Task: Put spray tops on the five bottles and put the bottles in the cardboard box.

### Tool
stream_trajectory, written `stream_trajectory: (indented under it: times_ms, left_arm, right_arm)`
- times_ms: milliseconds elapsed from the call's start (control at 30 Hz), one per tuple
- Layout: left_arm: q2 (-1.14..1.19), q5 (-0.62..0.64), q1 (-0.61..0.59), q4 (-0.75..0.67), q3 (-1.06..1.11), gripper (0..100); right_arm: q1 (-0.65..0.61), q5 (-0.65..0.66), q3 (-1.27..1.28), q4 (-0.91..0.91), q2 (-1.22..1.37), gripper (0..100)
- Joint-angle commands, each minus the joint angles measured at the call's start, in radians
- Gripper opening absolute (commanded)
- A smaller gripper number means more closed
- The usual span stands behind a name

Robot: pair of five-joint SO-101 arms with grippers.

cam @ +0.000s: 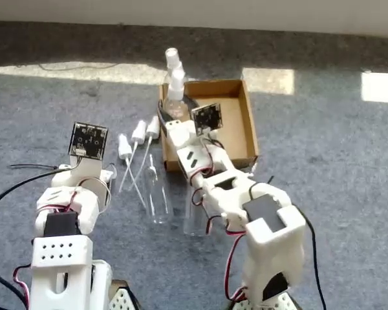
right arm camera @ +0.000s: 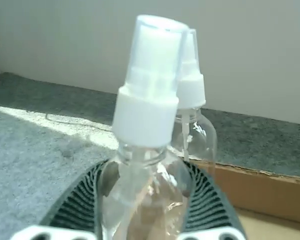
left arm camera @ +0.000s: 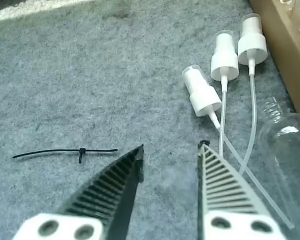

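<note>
Right tool (right arm camera: 145, 202): clamped on a clear bottle (right arm camera: 140, 170), upright, white spray top (right arm camera: 149, 85) already on, ribbed fingers (right arm camera: 77, 200) pressed to both flanks. Just beyond this tool, a second capped bottle (right arm camera: 195, 130), also upright, close behind the held one. Cardboard box (right arm camera: 250, 182) edge just past the pair. From above, both bottles standing at the box corner ahead of this tool's wrist; cannot tell whether inside the rim or on it.

Left tool (left arm camera: 172, 149): part open, nothing between the tips, low over grey carpet (left arm camera: 90, 75). Ahead of the tips, toward the box side, three loose spray tops (left arm camera: 202, 92), tubes trailing back past one finger. Beside that same finger, an uncapped bottle (left arm camera: 285, 145) lying flat. Off the other finger's tip, a black cable tie (left arm camera: 65, 151). Under the right arm, another bare bottle (cam: 195, 219) on its side.
</note>
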Motion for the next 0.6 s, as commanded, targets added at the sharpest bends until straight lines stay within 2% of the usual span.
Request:
stream_trajectory:
  times_ms: [0,567]
  left_arm:
    - [-0.007,-0.003,0.022,-0.018,-0.004,17]
    - [-0.007,-0.003,0.022,-0.018,-0.002,17]
  right_arm:
    - [-0.007,-0.009,-0.079,-0.024,0.007,0.4]
    - [0.022,-0.008,-0.076,-0.024,0.016,0.7]
